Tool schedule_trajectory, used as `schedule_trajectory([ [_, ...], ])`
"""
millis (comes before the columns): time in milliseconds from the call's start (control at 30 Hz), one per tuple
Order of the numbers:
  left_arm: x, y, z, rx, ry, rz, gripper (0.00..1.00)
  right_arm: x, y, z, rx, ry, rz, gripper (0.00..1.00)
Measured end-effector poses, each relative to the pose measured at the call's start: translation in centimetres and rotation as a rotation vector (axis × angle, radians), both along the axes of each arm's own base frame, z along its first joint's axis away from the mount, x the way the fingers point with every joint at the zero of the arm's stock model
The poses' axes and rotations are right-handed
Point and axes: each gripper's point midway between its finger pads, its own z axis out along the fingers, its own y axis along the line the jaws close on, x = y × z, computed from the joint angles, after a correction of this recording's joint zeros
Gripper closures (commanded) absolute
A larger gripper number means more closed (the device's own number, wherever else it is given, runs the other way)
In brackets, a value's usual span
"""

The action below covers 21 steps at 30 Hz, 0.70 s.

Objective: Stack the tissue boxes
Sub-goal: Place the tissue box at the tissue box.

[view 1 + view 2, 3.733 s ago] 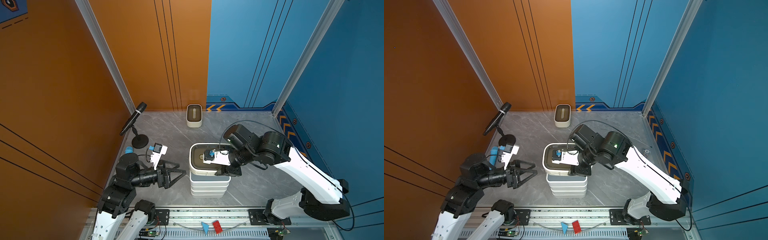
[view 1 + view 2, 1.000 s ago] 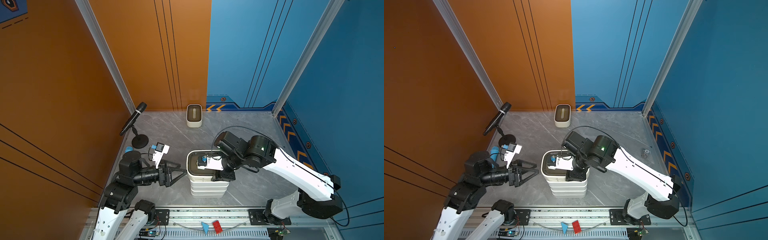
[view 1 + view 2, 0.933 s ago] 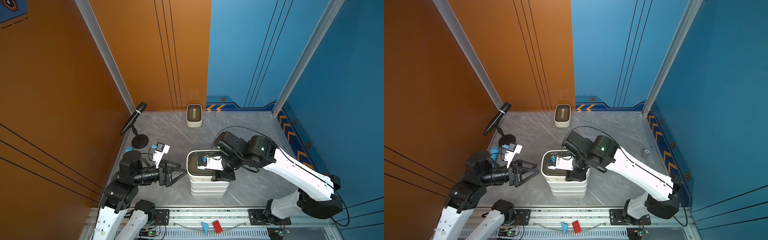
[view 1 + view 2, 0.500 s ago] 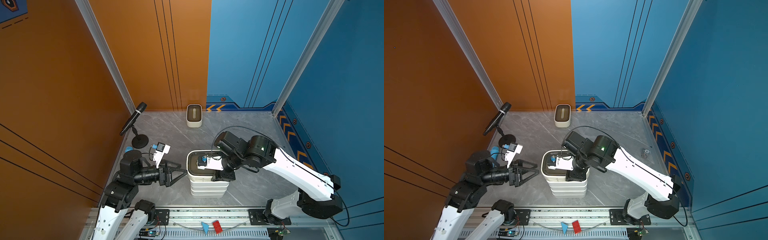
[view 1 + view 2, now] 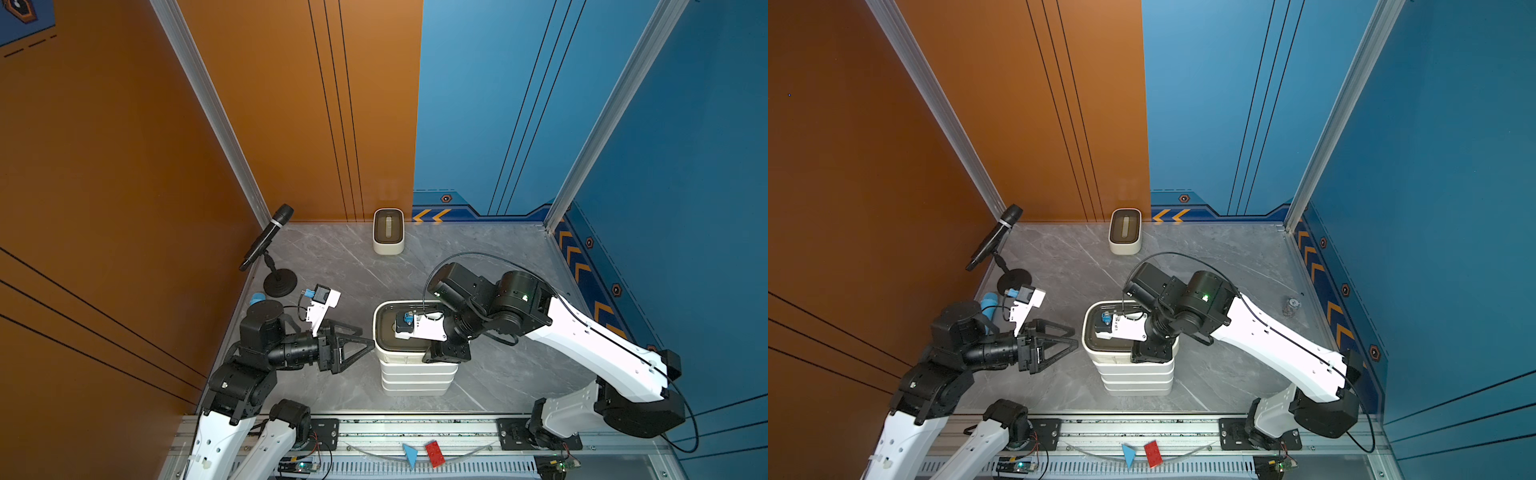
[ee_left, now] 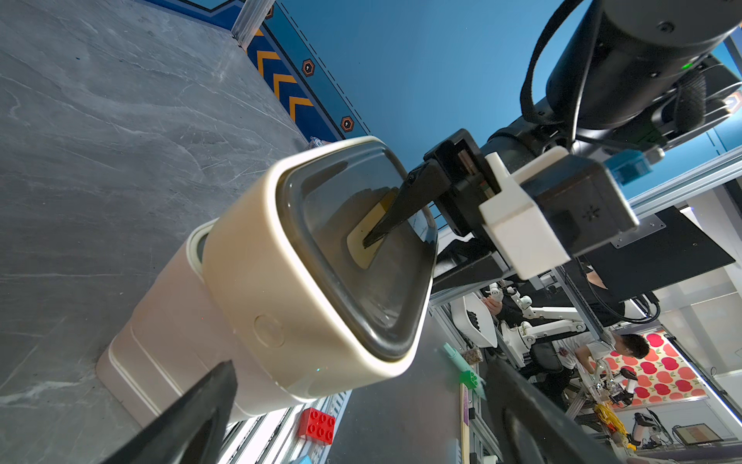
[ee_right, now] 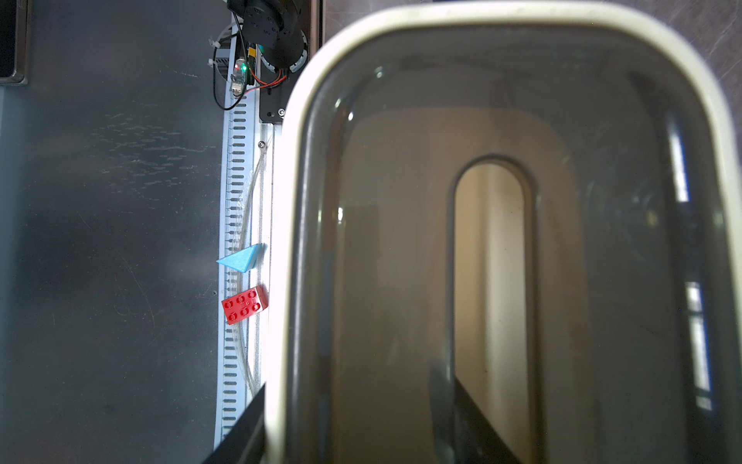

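The pile of tissue boxes (image 5: 415, 378) stands in the near middle of the grey table (image 5: 332, 266). The right claw (image 5: 441, 353) is closed on its top box (image 5: 388, 353), the one with the dark lid: one finger goes down through the slot of the lid and the other presses the near wall from outside, while the right arm (image 5: 582, 336) hides much of that lid in both top views. The left claw (image 5: 368, 337) is spread wide and holds nothing, its tips just left of the top box; one more dark-lidded box (image 5: 388, 246) stands by the far wall, a black microphone (image 5: 266, 237) and a blue microphone (image 5: 257, 297) are at the left edge, and a red brick (image 5: 434, 453) and a blue wedge (image 5: 409, 454) lie by the near rail (image 5: 415, 434).
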Motion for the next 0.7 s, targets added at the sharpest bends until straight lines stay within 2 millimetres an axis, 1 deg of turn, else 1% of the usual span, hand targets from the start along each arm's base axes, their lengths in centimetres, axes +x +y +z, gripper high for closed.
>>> schedule_trajectory([
  [300, 0.0, 0.0, 0.0, 0.0, 0.0, 0.0, 0.02, 0.0, -0.01, 0.01, 0.0, 0.0, -0.001, 0.63],
  [500, 0.08, -0.02, -0.47, 0.004, 0.012, 0.0, 0.02, 0.01, -0.02, 0.02, 0.001, 0.001, -0.004, 0.63],
  [700, 0.06, -0.03, -0.52, 0.004, 0.013, -0.001, 0.02, 0.0, -0.02, 0.03, 0.001, 0.004, -0.007, 0.63],
])
